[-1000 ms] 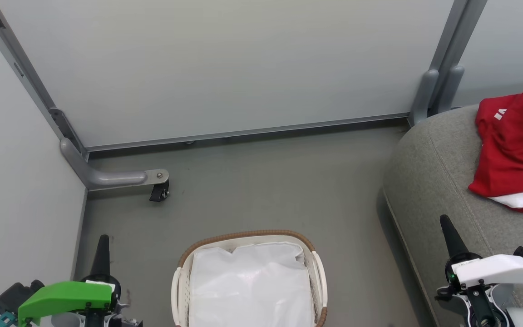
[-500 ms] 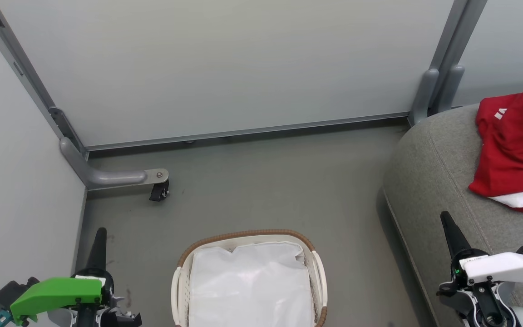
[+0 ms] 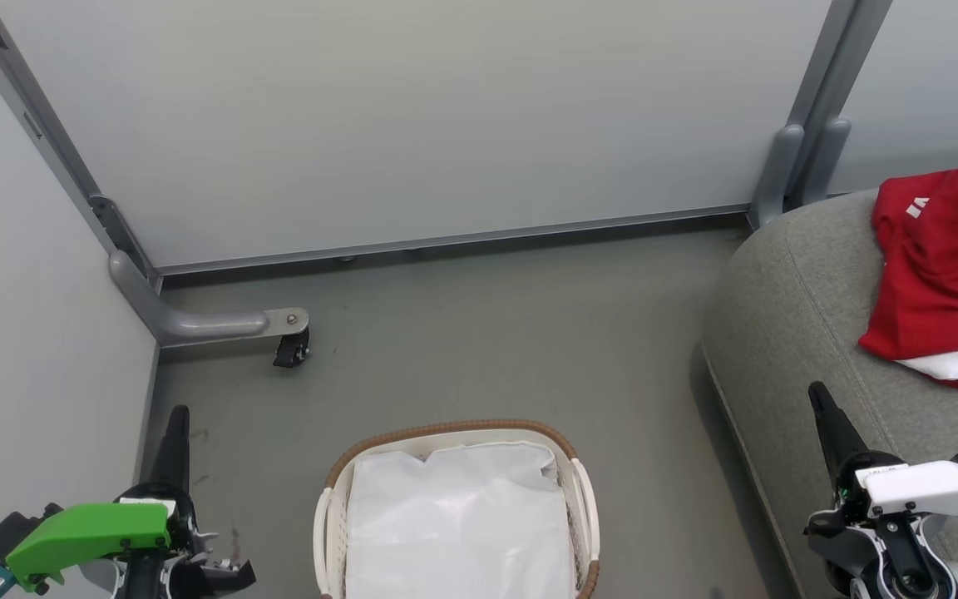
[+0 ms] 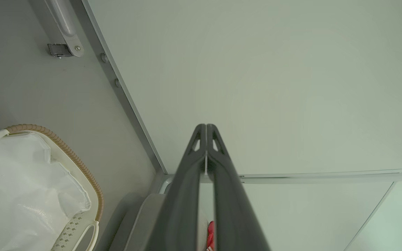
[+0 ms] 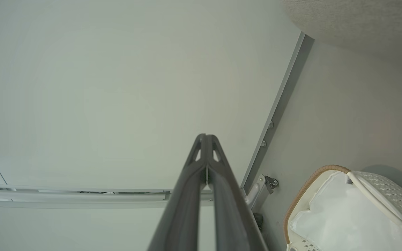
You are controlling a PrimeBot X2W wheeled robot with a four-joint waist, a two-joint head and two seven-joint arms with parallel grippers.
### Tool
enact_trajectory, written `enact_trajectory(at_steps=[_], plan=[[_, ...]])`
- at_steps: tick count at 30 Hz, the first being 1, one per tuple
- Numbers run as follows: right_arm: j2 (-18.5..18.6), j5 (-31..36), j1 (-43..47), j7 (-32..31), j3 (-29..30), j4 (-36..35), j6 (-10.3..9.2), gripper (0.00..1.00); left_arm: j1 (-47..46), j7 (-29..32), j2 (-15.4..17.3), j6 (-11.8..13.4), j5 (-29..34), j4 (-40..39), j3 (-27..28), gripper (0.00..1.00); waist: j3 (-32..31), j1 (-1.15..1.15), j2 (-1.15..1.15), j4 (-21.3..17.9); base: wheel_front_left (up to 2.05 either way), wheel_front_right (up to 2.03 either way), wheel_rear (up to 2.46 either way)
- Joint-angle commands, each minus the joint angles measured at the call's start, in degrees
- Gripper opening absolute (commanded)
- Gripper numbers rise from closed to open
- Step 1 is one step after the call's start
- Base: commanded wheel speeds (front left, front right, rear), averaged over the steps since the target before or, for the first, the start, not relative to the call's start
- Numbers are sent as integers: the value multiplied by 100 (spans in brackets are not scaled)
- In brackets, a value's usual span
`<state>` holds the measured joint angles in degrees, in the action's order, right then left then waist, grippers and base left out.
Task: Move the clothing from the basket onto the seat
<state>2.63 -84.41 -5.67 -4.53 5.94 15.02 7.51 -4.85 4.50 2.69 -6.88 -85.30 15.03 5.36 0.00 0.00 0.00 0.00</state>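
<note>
The red clothing [image 3: 945, 274] with white trim lies spread on the grey seat [image 3: 787, 333] at the right. On the floor at bottom centre stands the white basket [image 3: 446, 432] with its brown woven rim, and only its white liner [image 3: 458, 524] shows inside. My left gripper [image 3: 177, 416] is shut with nothing in it, at the lower left beside the basket. My right gripper [image 3: 817, 391] is shut and holds nothing, over the seat's front edge at the lower right. Both wrist views show the fingertips [image 4: 206, 127] [image 5: 205, 136] pressed together.
Pale partition walls [image 3: 412, 125] close off the back and the left. A grey metal foot with a black castor [image 3: 289, 349] juts onto the floor at the left. Open grey floor [image 3: 512, 333] lies between basket, wall and seat.
Both arms have moved up slightly in the head view, the left gripper sliding left and the right one sliding right. Clothing, basket and seat have stayed put.
</note>
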Motion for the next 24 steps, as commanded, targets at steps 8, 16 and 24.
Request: enact_trajectory(at_steps=[8, 16, 24], plan=[[38, -405, -78, -116, 42, -78, -3, 0, -146, 111, 31, -53, -360, -77, 79, 0, 7, 0, 0, 0, 0, 0, 0], [40, -714, -78, -196, 64, -106, -4, 0, -175, 201, 33, -81, -637, -102, 122, 0, 14, 0, 0, 0, 0, 0, 0], [40, -809, -75, -222, 71, -117, -3, 0, -167, 227, 34, -75, -719, -108, 133, 0, 17, 0, 0, 0, 0, 0, 0]])
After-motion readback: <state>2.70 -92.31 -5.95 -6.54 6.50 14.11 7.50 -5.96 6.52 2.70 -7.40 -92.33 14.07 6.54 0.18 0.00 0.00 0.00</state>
